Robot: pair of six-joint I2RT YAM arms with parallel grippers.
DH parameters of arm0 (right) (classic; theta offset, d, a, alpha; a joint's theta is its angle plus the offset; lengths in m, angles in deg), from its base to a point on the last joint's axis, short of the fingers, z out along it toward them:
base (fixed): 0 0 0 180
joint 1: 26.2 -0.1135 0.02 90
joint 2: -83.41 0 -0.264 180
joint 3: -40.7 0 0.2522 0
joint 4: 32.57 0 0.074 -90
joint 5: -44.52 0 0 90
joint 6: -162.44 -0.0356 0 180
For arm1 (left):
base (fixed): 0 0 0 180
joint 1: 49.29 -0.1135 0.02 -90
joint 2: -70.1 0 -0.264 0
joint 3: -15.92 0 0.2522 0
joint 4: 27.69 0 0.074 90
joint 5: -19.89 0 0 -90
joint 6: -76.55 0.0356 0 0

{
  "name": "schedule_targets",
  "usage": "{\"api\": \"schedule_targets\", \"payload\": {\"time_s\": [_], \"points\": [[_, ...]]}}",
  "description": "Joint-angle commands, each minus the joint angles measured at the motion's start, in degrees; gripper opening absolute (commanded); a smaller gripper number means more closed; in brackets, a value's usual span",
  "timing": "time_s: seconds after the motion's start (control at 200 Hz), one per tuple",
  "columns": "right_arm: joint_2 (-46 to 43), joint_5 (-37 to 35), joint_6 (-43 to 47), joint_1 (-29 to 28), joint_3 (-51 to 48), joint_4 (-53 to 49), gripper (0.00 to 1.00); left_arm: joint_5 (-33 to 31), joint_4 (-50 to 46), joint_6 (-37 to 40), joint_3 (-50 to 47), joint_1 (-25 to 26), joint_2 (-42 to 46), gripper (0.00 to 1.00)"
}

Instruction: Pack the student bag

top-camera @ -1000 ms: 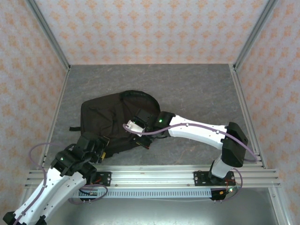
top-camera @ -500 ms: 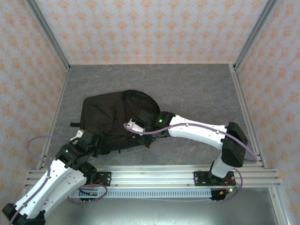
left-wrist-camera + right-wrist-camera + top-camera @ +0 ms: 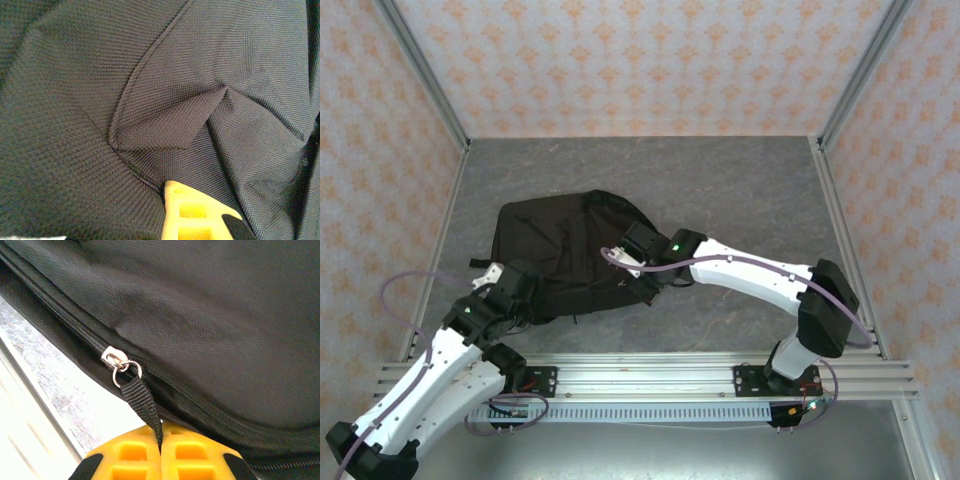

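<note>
Grey surface (image 3: 740,180) under everything. Student bag (image 3: 560,245) lies flat, directly ahead of both end effectors, touching both.

Step in hand, likely: running zipper. To do well:
- draw along track line, not upward
- brace bag at left so it doesn't slide
- go slow, since thin webbing could slip out

Left end effector (image 3: 520,292): fingers pressed together against bag's near-left fabric. Whether fabric is caught between them, cannot tell.

Right end effector (image 3: 161,439): pinching black webbing pull (image 3: 144,402). Metal slider (image 3: 112,359) just beyond tips.
</note>
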State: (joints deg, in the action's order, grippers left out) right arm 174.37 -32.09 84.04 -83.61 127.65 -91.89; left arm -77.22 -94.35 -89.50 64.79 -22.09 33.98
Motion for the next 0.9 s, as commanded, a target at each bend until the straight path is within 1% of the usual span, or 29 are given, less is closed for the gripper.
{"api": "schedule_targets", "payload": {"time_s": [0.0,0.145,0.235,0.295,0.435,0.586,0.746,0.831,0.896], "points": [[-3.65,-5.34,-1.79,1.95,-1.92,-4.30,0.00,-6.08,1.31,5.04,2.11,-0.68,-0.66,0.00],[-5.60,-8.13,-3.22,2.64,-2.51,-4.77,0.00,-5.21,2.70,7.56,1.62,-0.67,-1.57,0.00],[-5.37,-4.11,-3.07,2.46,-1.27,-6.43,0.00,-5.45,3.44,10.22,2.21,-0.67,-1.93,0.00],[-5.79,-3.60,-3.07,1.26,-1.22,-6.82,0.00,-5.47,4.46,12.55,3.11,-0.71,-2.88,0.00],[-7.90,-3.29,-5.12,-2.25,-3.57,-5.16,0.00,-6.07,5.38,17.10,6.90,-0.75,-9.42,0.00],[-8.71,-1.02,-7.94,-5.60,-4.67,-4.86,0.00,-3.40,6.30,20.50,12.50,-0.83,-16.96,0.00],[-8.73,-0.23,-11.81,-8.52,-4.81,-2.39,0.00,-4.51,7.44,21.56,15.54,-0.97,-19.55,0.02],[-8.26,0.66,-14.00,-8.67,-4.59,-0.23,0.00,-4.97,9.77,22.41,15.86,-1.44,-21.04,0.06],[-7.95,1.80,-15.77,-8.69,-4.63,1.90,0.00,-6.37,10.21,22.30,16.33,-2.06,-23.74,0.06]]}}
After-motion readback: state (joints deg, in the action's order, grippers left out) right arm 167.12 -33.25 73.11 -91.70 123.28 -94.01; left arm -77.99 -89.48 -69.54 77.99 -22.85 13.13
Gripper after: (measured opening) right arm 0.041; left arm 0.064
